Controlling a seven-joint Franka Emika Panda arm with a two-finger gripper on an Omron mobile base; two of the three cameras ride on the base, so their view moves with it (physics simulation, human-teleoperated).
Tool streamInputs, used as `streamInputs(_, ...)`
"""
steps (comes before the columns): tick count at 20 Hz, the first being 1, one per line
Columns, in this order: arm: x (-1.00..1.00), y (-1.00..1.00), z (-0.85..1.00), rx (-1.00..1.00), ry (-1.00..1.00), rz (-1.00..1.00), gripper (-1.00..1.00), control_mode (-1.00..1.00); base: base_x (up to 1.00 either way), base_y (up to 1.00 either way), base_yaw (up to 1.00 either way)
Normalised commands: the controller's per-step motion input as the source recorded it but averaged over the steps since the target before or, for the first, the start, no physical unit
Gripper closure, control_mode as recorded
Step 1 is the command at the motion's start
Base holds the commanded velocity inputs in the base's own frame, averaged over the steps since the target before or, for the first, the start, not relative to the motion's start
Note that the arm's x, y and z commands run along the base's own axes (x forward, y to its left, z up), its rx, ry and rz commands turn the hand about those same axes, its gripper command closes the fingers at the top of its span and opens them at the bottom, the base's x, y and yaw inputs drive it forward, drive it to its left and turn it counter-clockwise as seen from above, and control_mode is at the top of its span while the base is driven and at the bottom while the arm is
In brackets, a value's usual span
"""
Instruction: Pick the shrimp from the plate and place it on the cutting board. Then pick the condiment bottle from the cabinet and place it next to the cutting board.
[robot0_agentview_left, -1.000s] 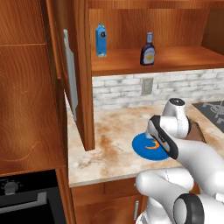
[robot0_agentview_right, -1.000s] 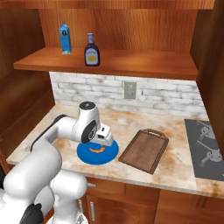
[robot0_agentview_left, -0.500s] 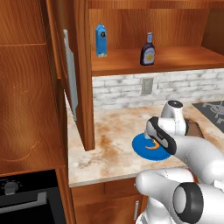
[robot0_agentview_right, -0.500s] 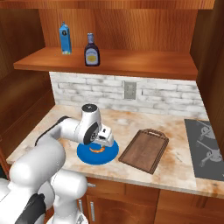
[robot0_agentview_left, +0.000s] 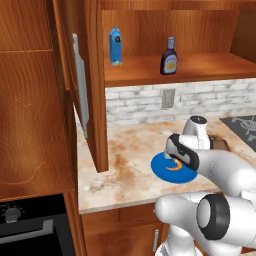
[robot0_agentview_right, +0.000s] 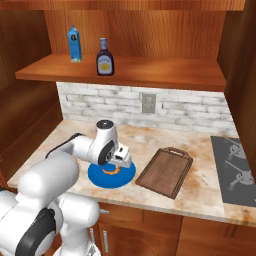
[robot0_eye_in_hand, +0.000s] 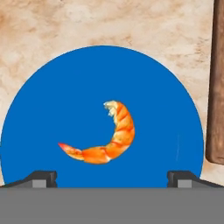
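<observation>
1. We see our gripper (robot0_eye_in_hand: 112, 177) spread wide with nothing between its jaws; in the hand view its two dark fingertips (robot0_eye_in_hand: 40, 177) stand far apart at the bottom, one on each side of the shrimp.
2. The shrimp (robot0_eye_in_hand: 105, 135) lies directly ahead of the gripper, between the lines of the two tips and apart from both. It is a curled orange crescent, flat on the plate, near its middle.
3. The plate (robot0_eye_in_hand: 52, 96) is round and bright blue. It sits straight under the gripper on the mottled beige counter (robot0_agentview_right: 200, 150).
4. In the right base view the gripper (robot0_agentview_right: 121, 161) hangs just above the plate (robot0_agentview_right: 100, 176), and a sliver of the shrimp (robot0_agentview_right: 110, 171) peeks out beneath it. In the left base view the gripper (robot0_agentview_left: 176, 150) stands over the plate (robot0_agentview_left: 162, 170) with the shrimp (robot0_agentview_left: 174, 166) just below it.
5. Beside the plate, off the gripper's side, lies the cutting board (robot0_agentview_right: 165, 172): dark brown, rimmed, its handle towards the brick wall. Its edge (robot0_eye_in_hand: 216, 87) shows along the right of the hand view. It is bare and apart from the plate.
6. Well above and beyond the gripper, on the cabinet (robot0_agentview_right: 150, 70) shelf, the condiment bottle (robot0_agentview_right: 104, 57) stands upright with a blue carton (robot0_agentview_right: 74, 44) beside it.
7. Off to the side in the left base view, the cabinet door (robot0_agentview_left: 92, 85) stands open with its long grey handle (robot0_agentview_left: 80, 90).
</observation>
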Motion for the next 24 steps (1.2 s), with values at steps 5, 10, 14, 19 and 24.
streamInputs(5, 0.09, -0.03, -0.14, 0.00, 0.00, 0.00, -1.00, -1.00, 0.00, 0.00, 0.00)
streamInputs(10, 0.13, -0.02, -0.16, 0.00, 0.00, 0.00, -1.00, -1.00, 0.00, 0.00, 0.00)
streamInputs(14, 0.14, -0.04, -0.15, 0.00, 0.00, 0.00, -1.00, -1.00, 0.00, 0.00, 0.00)
streamInputs(19, 0.15, -0.09, -0.10, 0.00, 0.00, 0.00, -1.00, -1.00, 0.00, 0.00, 0.00)
streamInputs(24, 0.14, -0.10, -0.10, 0.00, 0.00, 0.00, -1.00, -1.00, 0.00, 0.00, 0.00)
